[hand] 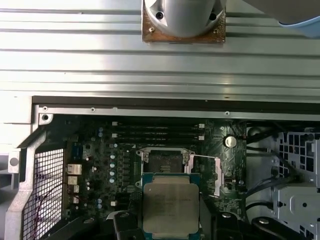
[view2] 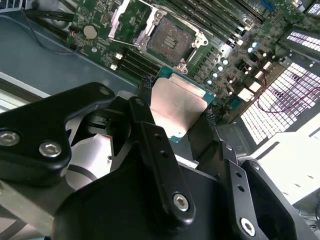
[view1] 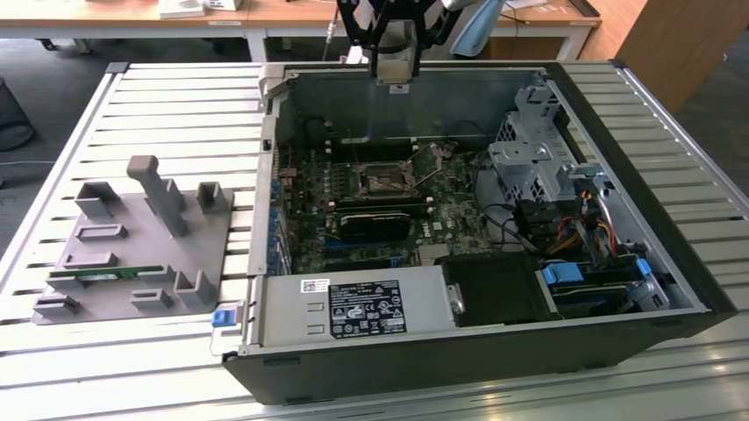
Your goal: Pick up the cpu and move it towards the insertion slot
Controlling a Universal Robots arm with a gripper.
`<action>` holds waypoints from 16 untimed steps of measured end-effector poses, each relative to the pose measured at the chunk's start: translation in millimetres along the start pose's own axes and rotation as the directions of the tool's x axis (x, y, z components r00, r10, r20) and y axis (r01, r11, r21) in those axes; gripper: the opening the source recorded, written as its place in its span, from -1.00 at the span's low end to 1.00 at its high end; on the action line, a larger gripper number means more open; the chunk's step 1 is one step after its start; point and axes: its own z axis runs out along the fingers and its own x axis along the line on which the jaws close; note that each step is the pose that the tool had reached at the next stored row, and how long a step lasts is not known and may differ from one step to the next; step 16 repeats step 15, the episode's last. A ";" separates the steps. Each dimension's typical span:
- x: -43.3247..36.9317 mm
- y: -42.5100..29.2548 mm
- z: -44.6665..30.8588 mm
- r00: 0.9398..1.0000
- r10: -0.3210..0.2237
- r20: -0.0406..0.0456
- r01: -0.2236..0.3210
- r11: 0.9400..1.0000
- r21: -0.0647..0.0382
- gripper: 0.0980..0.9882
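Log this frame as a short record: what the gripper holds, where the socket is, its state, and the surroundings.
held item: cpu, silver top showing in both wrist views
gripper: gripper, jaws closed on the chip's opposite edges
insertion slot: insertion slot, dark centre bare, metal frame swung open
cpu versus slot: raised above the motherboard, not yet seated
setting: open computer case lying on a slatted table
nearby: grey fixture tray at the exterior view's left

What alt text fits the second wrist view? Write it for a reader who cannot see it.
The black gripper holds the cpu, silver top showing, by two opposite edges above a green motherboard. The insertion slot lies open just beyond it, dark centre inside a silvery frame.
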 end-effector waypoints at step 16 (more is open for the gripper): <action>-7.3 0.2 0.5 1.000 0.006 0.003 -0.006 1.000 0.000 -0.01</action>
